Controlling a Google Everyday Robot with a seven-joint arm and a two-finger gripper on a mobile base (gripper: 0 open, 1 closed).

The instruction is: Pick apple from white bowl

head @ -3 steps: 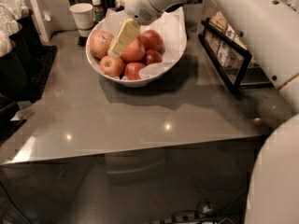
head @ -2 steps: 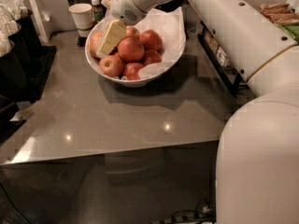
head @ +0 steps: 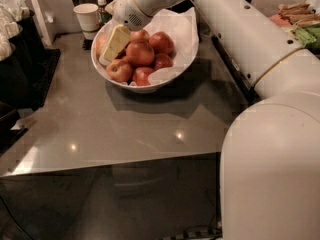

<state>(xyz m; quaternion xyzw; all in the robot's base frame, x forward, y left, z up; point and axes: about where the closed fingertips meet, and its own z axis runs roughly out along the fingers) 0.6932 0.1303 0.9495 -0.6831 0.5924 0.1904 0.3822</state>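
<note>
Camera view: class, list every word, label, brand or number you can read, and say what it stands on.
No text can be read.
Bottle behind the white bowl: any label too blurred.
Paper cup: no print visible.
Packets at far right: too blurred.
Gripper, low over the bowl's left side among the apples: no marking visible.

The white arm stretches from the 4 o'clock corner up toward 11 o'clock. At its end, the gripper angles down toward 7 o'clock.
</note>
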